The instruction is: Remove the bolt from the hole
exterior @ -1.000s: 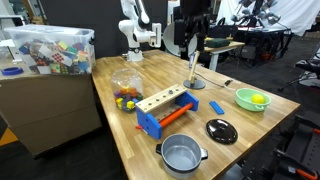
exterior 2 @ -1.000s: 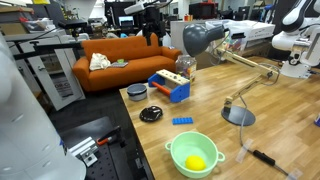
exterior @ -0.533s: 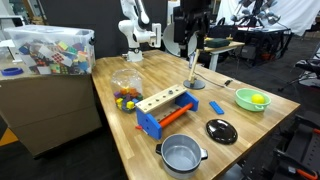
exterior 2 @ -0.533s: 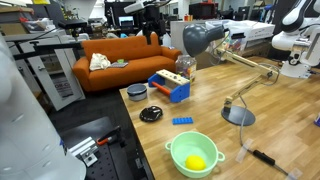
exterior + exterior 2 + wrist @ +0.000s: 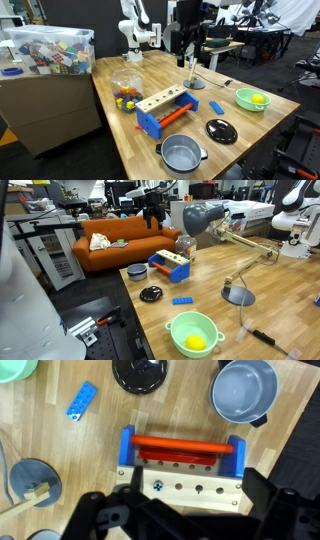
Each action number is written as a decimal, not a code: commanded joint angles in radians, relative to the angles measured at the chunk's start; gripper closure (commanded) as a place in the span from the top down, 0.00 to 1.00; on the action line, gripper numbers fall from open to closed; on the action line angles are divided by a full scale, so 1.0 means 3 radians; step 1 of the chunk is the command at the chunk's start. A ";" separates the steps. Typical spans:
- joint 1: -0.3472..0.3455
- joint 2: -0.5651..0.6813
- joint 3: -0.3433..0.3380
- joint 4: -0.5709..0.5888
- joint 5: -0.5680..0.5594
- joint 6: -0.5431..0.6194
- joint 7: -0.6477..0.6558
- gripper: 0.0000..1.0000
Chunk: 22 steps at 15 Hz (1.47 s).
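Observation:
A toy workbench (image 5: 163,105) with a wooden top plank (image 5: 185,487), blue frame and red bar (image 5: 183,446) stands on the table; it also shows in an exterior view (image 5: 168,266). A bolt (image 5: 157,486) with a blue-white head sits in the second hole from the left of the plank in the wrist view. The other holes are empty. My gripper (image 5: 180,512) hangs high above the bench, open and empty, with its dark fingers spread wide on both sides of the plank. It shows in both exterior views (image 5: 187,55) (image 5: 152,216).
A grey pot (image 5: 243,387), a black lid (image 5: 138,372) and a blue brick (image 5: 81,400) lie beside the bench. A desk lamp (image 5: 193,75), a green bowl (image 5: 251,99) and a jar of toys (image 5: 126,85) also stand on the wooden table.
The arm has shifted slightly over the table; the bench and bolt have not moved.

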 commanded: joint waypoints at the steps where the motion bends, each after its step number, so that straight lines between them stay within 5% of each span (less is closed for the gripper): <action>1: 0.0037 0.0305 -0.0074 0.0014 0.0034 0.0180 -0.0035 1.00; 6: 0.0078 0.0716 -0.0199 0.0122 0.0027 0.0245 -0.0018 1.00; 15: 0.0098 0.0736 -0.0230 0.0114 0.0044 0.0287 -0.0003 1.00; 22: 0.0172 0.1004 -0.0467 0.0368 -0.0267 0.0762 0.0194 1.00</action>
